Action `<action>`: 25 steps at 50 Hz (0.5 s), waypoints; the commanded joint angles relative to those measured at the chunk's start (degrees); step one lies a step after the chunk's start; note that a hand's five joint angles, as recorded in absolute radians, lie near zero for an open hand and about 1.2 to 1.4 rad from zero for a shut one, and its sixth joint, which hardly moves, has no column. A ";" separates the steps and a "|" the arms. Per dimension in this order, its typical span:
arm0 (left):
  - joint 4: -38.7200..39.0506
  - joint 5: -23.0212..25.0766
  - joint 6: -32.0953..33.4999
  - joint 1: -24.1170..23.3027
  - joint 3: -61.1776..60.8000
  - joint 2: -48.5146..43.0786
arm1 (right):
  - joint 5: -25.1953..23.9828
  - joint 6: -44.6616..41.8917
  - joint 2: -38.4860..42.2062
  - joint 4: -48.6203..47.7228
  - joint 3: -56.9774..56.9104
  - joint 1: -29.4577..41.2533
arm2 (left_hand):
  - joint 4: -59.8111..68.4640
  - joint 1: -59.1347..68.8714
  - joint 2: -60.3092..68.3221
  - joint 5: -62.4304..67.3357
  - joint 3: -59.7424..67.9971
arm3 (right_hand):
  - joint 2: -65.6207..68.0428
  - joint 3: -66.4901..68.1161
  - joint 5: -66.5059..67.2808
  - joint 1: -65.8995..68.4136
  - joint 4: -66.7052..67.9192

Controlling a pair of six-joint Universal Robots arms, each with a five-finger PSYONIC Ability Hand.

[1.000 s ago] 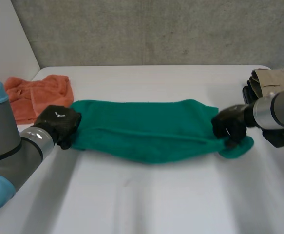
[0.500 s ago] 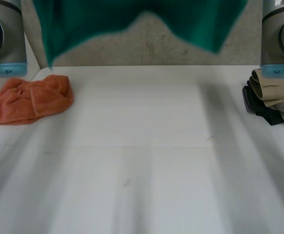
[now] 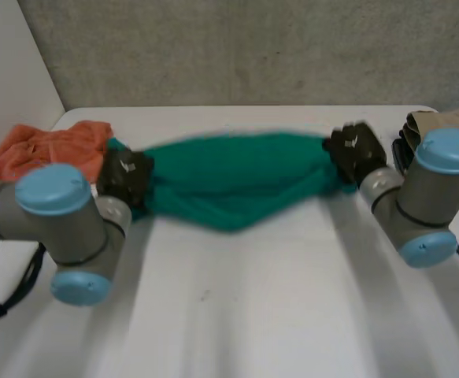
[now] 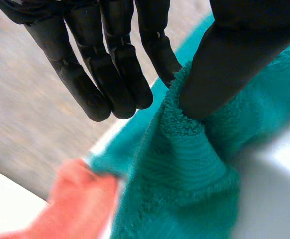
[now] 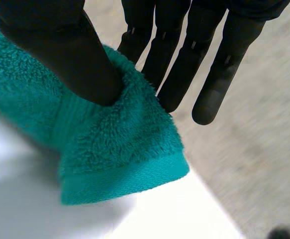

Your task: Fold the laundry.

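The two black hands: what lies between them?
The green towel spans the gap in the head view; the left hand pinches one end, the right hand the other.

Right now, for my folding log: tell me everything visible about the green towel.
The green towel is teal terry cloth with a flat woven band along its end. It hangs stretched between both hands, sagging in the middle over the white table. The left hand pinches one end, the right hand the other.
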 commanded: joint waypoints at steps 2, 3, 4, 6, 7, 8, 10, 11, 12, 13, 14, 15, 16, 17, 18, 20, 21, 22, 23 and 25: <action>-13.40 -2.54 -0.29 -1.75 2.01 -0.41 | 1.34 -3.61 -0.29 8.08 0.86 -1.79 | -12.13 -10.21 -12.18 -8.51 -11.78 | 12.85 11.85 11.88 16.29 11.45; -14.81 -2.54 -0.47 -1.83 2.10 -0.06 | 1.43 -3.61 -0.55 8.61 1.03 -1.97 | -19.54 -17.62 -19.59 -15.92 -19.19 | 12.85 11.85 11.88 16.29 11.45; -16.30 -2.45 -0.65 -1.83 2.19 0.38 | 1.52 -3.52 -0.90 9.05 1.12 -2.05 | -25.78 -23.86 -25.82 -22.16 -25.43 | 12.85 11.85 11.88 16.29 11.45; -20.26 -1.75 -1.43 -1.48 2.54 1.61 | 1.70 -3.34 -2.04 9.67 1.91 -2.49 | -36.58 -34.66 -36.62 -32.96 -36.23 | 12.85 11.85 11.88 16.29 11.45; -21.49 -1.31 -1.70 -1.22 2.54 2.23 | 1.70 -3.17 -2.40 9.67 2.09 -2.67 | -39.94 -38.01 -39.98 -36.32 -39.58 | 12.85 11.85 11.88 16.29 11.45; -23.33 -0.79 -2.57 -0.44 2.36 3.54 | 1.70 -2.65 -3.01 9.76 2.70 -2.93 | -44.80 -42.88 -44.85 -41.18 -44.45 | 12.85 11.85 11.88 16.29 11.45; -24.92 -0.08 -3.63 0.53 2.01 5.12 | 1.70 -2.20 -3.45 9.67 3.40 -3.11 | -49.03 -47.11 -49.08 -45.41 -48.68 | 12.85 11.85 11.88 16.29 11.45; -25.28 0.35 -4.24 1.23 1.84 5.83 | 1.70 -1.94 -3.63 9.67 3.76 -3.11 | -50.05 -48.13 -50.10 -46.43 -49.70 | 12.85 11.85 11.88 16.29 11.45; -25.54 1.14 -5.73 2.89 1.31 7.14 | 1.61 -1.68 -4.06 9.67 4.45 -3.11 | -50.56 -48.64 -50.61 -46.94 -50.21 | 12.85 11.85 11.88 16.29 11.45; -25.63 1.76 -6.53 3.78 0.96 7.94 | 1.52 -1.76 -4.07 9.67 4.81 -3.11 | -50.73 -48.81 -50.78 -47.12 -50.38 | 12.85 11.85 11.88 16.29 11.45; -25.55 2.46 -7.23 4.66 0.61 8.55 | 1.52 -1.85 -4.16 9.67 5.07 -3.11 | -50.74 -48.81 -50.78 -47.12 -50.38 | 12.85 11.85 11.88 16.29 11.45; -25.54 4.47 -8.20 6.50 -0.09 9.78 | 1.69 -1.76 -4.16 9.67 5.60 -3.02 | -50.74 -48.81 -50.78 -47.12 -50.38 | 12.85 11.85 11.88 16.29 11.45; -25.46 5.62 -8.55 7.73 -0.36 10.23 | 1.70 -1.76 -4.16 9.67 5.87 -2.93 | -50.74 -48.81 -50.78 -47.12 -50.38 | 12.85 11.85 11.88 16.29 11.45; -25.46 6.59 -8.73 8.53 -0.62 10.58 | 1.70 -1.76 -4.16 9.58 5.96 -2.93 | -50.74 -48.81 -50.78 -47.12 -50.38 | 12.85 11.85 11.88 16.29 11.45; -25.63 7.64 -8.82 9.58 -0.80 10.93 | 1.70 -1.67 -4.16 9.58 6.13 -2.93 | -50.57 -48.65 -50.62 -46.95 -50.22 | 12.85 11.85 11.88 16.29 11.45; -25.63 10.02 -8.65 11.87 -1.33 11.02 | 1.70 -1.59 -3.98 9.40 6.39 -2.93 | -49.56 -47.64 -49.61 -45.95 -49.21 | 12.85 11.85 11.88 16.29 11.45; -25.63 10.72 -8.47 12.75 -1.42 11.02 | 1.70 -1.59 -3.89 9.40 6.40 -2.93 | -48.73 -46.80 -48.77 -45.11 -48.37 | 12.85 11.85 11.88 16.29 11.45; -25.89 11.60 -8.12 13.89 -1.33 10.67 | 1.70 -1.59 -3.81 9.40 6.40 -2.85 | -47.05 -45.13 -47.10 -43.43 -46.70 | 12.85 11.85 11.88 16.29 11.45; -26.07 11.96 -8.03 14.51 -1.33 10.50 | 1.70 -1.67 -3.63 9.40 6.40 -2.85 | -46.70 -44.78 -46.75 -43.08 -46.35 | 12.85 11.85 11.88 16.29 11.45; -26.77 12.31 -7.85 15.30 -1.07 9.97 | 1.78 -1.85 -3.54 9.40 6.40 -2.76 | -45.70 -43.77 -45.74 -42.08 -45.34 | 12.85 11.85 11.88 16.29 11.45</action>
